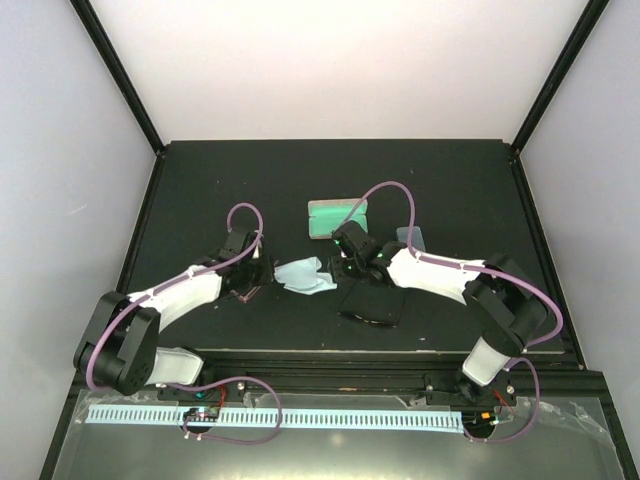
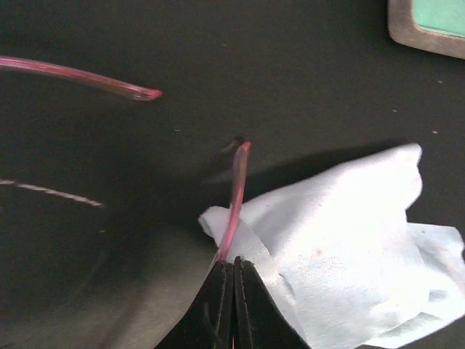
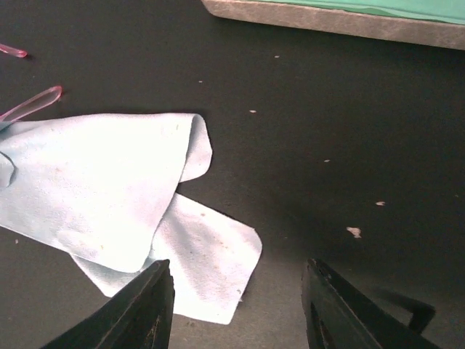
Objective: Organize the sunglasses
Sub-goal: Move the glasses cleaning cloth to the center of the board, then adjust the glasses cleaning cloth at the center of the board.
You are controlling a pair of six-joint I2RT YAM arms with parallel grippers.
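The reddish-pink sunglasses (image 1: pixel 246 288) lie at the left-centre of the black table. My left gripper (image 2: pixel 234 265) is shut on one thin pink temple arm (image 2: pixel 237 190). The other temple (image 2: pixel 87 78) juts free at the upper left. In the top view my left gripper (image 1: pixel 252 266) is right over the frame. My right gripper (image 3: pixel 236 298) is open and empty, low over the table beside a light blue cloth (image 3: pixel 109 182). It also shows in the top view (image 1: pixel 350 250). A dark glossy shape (image 1: pixel 372 304) lies below it. I cannot tell if this is the black pair.
An open case with green lining (image 1: pixel 337 218) lies behind the grippers; its edge shows in the right wrist view (image 3: pixel 334 14). The light blue cloth (image 1: pixel 303 275) lies between the grippers. A second cloth (image 1: pixel 410 237) peeks from behind the right arm.
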